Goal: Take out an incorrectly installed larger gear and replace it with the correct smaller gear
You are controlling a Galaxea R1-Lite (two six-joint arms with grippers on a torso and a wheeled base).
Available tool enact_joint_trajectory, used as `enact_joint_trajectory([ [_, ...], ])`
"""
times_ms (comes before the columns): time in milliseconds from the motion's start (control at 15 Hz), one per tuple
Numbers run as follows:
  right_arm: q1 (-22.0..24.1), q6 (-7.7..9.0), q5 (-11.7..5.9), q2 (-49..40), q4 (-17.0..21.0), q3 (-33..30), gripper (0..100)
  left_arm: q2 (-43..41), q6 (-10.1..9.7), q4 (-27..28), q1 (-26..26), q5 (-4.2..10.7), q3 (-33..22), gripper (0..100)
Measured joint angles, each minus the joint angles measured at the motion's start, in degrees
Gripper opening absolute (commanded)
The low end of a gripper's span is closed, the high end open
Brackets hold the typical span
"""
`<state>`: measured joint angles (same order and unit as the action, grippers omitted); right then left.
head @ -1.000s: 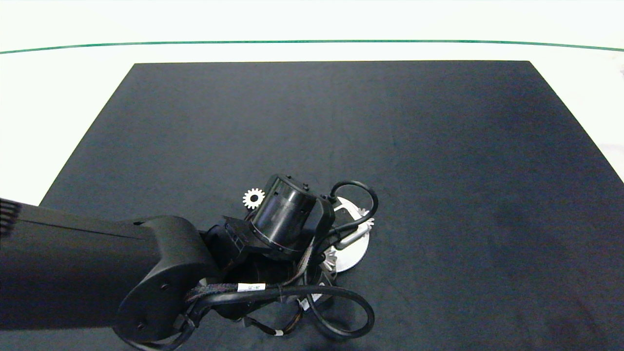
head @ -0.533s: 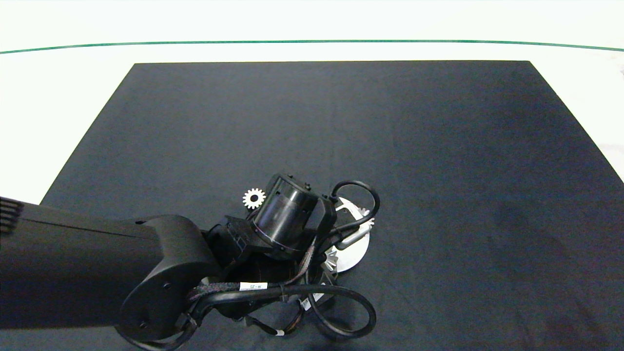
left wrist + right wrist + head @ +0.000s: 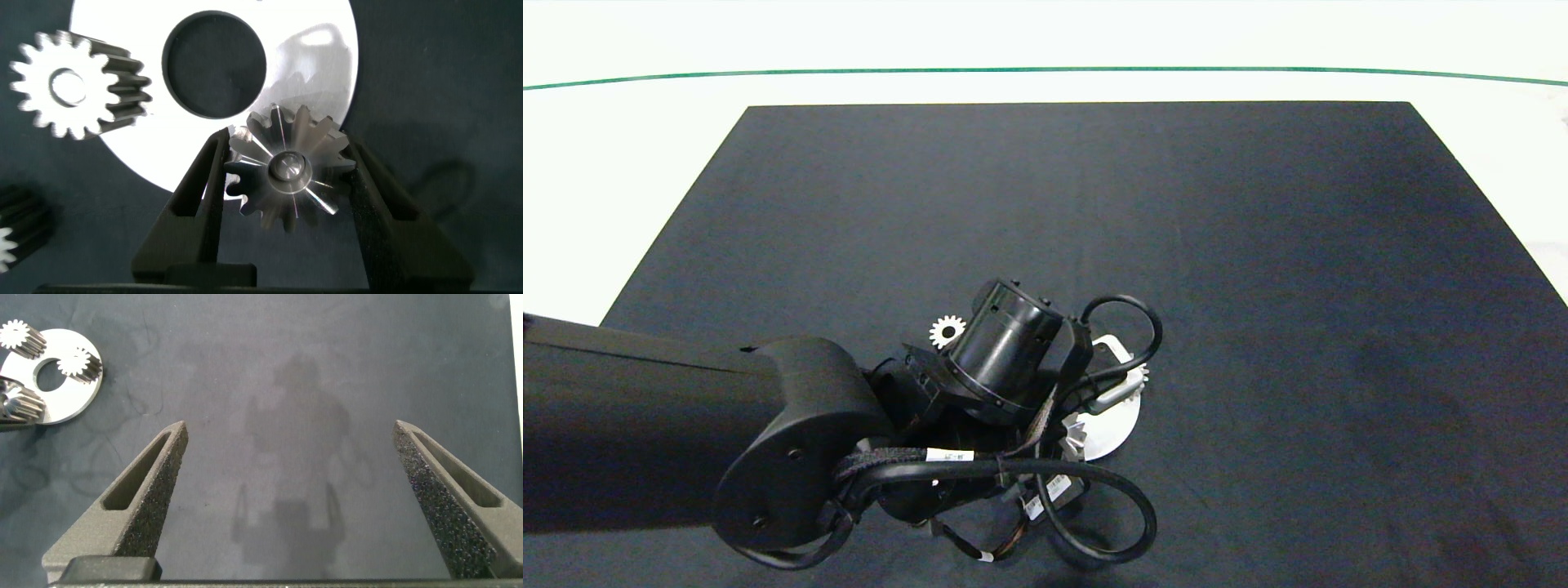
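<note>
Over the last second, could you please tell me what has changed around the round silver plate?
The left arm's wrist tilted and shifted slightly away from the table's near edge. The left gripper is clamped on the large star-like silver gear over the round silver plate. The small silver gear on the dark mat has not moved.

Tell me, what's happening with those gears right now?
Left gripper shut on larger gear, over the round plate. Right gripper open, off to the side. Nothing in the way.
</note>
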<state>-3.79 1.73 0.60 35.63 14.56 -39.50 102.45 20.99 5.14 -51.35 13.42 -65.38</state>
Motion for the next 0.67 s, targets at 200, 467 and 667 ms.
enact_joint_trajectory([
  [200,0.0,0.00,0.00,0.0,0.0,0.0,100,-1.2,-0.07,3.5,-0.6,0.02,-2.4,28],
  [467,0.0,0.00,0.00,-0.2,0.0,-0.1,100,-3.2,-0.18,5.5,-1.7,0.11,-4.8,28],
  [667,0.0,0.00,0.00,-0.4,0.0,-0.1,100,-4.9,-0.18,6.8,-1.6,0.16,-4.9,28],
])
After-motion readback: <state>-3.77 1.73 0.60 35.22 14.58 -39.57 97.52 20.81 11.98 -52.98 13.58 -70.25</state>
